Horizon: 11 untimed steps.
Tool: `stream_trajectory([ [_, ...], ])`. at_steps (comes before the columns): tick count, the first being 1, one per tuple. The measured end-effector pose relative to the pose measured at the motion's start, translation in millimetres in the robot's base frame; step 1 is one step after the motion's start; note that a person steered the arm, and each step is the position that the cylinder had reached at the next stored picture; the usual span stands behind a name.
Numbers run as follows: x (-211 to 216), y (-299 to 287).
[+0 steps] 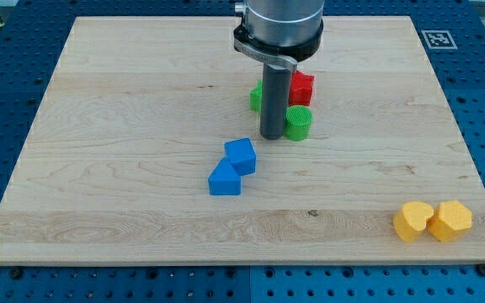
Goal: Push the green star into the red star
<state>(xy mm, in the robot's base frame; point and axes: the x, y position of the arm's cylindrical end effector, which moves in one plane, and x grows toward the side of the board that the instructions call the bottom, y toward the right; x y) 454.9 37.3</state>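
The red star point(301, 87) lies at the view's top centre, just right of the rod. A round green block sits just below it, close to it or touching. A second green block point(256, 97) shows left of the rod and is mostly hidden by it; I cannot make out its shape. My tip point(272, 136) rests on the board between the two green blocks, right against the left side of the round one.
Two blue blocks point(241, 156) point(224, 179) sit touching, below and left of my tip. Two yellow blocks point(413, 220) point(450, 220) sit side by side near the board's bottom right corner. The wooden board point(99, 168) has blue pegboard around it.
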Motion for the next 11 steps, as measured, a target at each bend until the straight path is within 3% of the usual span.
stream_trajectory([
  [4,-53,2],
  [6,-41,-4],
  [7,-25,-44],
  [9,-83,-75],
  [11,-93,-52],
])
